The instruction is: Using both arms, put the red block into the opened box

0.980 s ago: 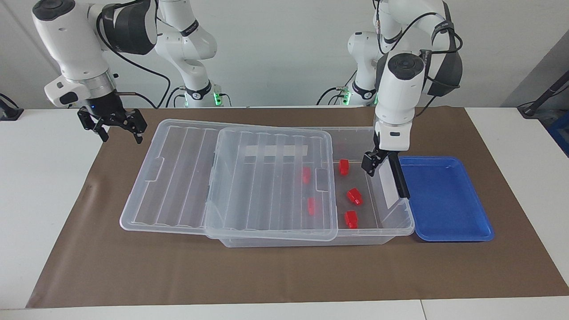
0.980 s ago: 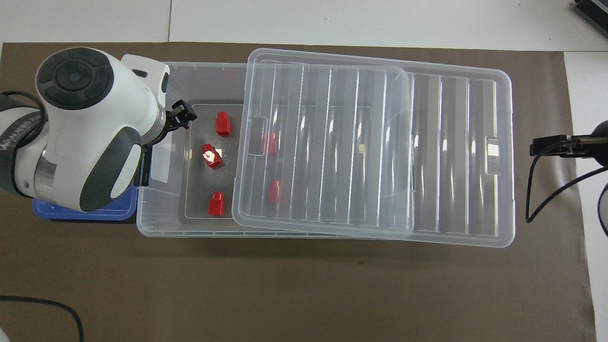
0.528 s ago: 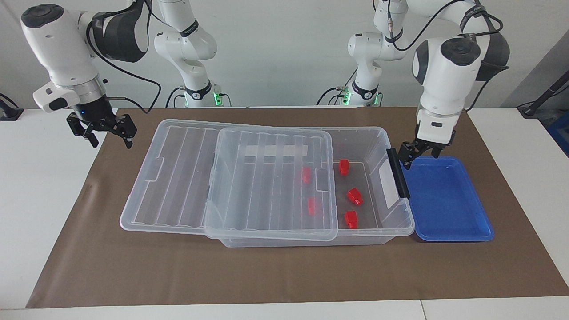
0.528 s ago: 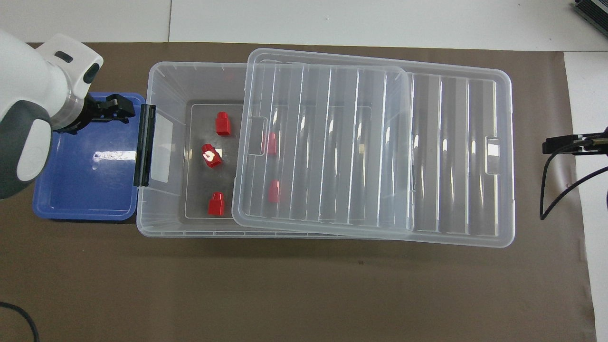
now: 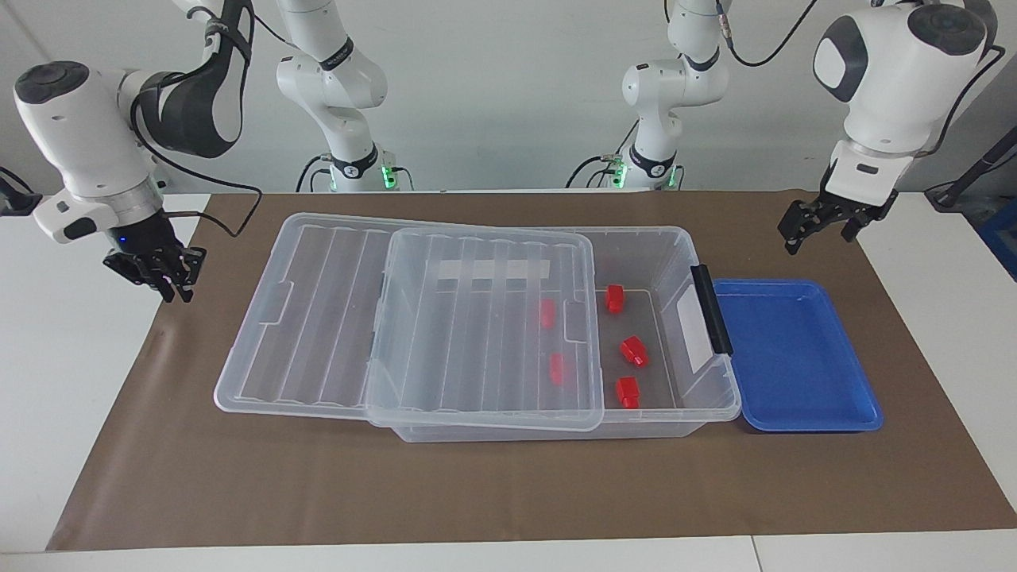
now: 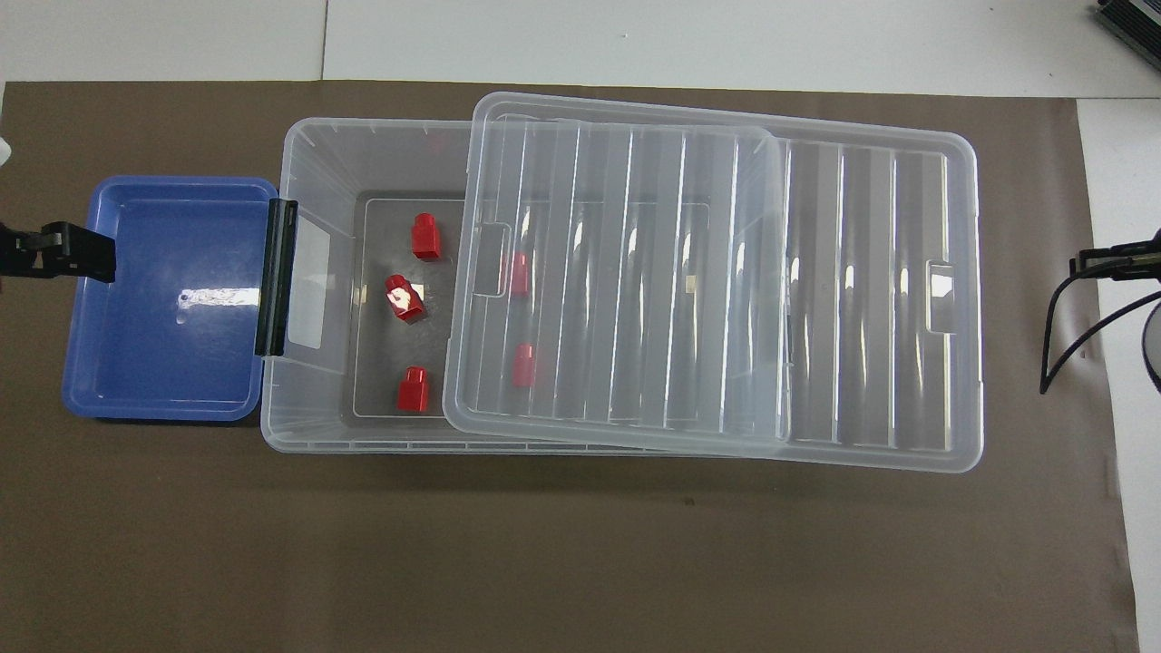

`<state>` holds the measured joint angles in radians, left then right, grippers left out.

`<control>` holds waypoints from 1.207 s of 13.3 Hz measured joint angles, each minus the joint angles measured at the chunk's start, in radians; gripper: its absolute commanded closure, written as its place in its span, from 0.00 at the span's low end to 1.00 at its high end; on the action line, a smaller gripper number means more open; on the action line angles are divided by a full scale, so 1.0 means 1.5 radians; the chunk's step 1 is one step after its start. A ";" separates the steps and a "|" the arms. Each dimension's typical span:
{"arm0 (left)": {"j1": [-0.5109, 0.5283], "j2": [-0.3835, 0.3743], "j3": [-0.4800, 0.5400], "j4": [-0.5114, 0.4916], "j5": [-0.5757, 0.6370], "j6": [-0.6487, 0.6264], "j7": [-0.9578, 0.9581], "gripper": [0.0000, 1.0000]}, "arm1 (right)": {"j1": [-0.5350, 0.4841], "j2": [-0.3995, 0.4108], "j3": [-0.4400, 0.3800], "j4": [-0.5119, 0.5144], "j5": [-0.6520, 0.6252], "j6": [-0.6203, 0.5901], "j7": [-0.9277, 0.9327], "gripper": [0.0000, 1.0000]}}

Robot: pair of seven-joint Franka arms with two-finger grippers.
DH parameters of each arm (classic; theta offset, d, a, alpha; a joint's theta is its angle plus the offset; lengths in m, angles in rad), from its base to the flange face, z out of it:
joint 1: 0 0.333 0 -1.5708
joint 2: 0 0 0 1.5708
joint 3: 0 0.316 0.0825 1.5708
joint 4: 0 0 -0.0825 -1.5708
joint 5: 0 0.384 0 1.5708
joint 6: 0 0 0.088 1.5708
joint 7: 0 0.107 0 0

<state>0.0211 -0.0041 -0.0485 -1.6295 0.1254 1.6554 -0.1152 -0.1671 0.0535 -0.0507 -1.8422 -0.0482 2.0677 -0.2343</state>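
The left hand (image 5: 818, 222) has pulled out of the box (image 5: 675, 238), crossed the blue tray (image 5: 794, 353) and now hangs over the brown mat (image 5: 508, 492) at the left arm's end of the tabletop, fingers spread and holding nothing. The right hand (image 5: 155, 270) has drifted outward and lower over the mat's edge at the right arm's end; its fingers have drawn nearly together, also holding nothing. Five red blocks (image 5: 633, 350) lie on the box floor, two of them under the slid-aside lid (image 5: 485, 326), all well apart from both hands. Box, lid and tray have not moved.
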 measured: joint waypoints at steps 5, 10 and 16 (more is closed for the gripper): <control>-0.001 -0.039 -0.013 -0.023 -0.033 -0.031 0.001 0.00 | -0.009 0.051 0.000 0.014 0.037 0.080 -0.021 1.00; -0.001 -0.041 -0.016 -0.027 -0.074 -0.032 0.001 0.00 | -0.005 0.160 0.010 0.091 0.068 0.141 -0.036 1.00; -0.019 -0.042 -0.012 -0.027 -0.077 -0.030 0.000 0.00 | -0.003 0.188 0.031 0.123 0.117 0.141 -0.037 1.00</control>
<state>-0.0069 -0.0664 -0.0665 -1.6697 0.0096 1.6101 -0.1150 -0.1719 0.3351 -0.0039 -1.6575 0.1275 2.2793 -0.2900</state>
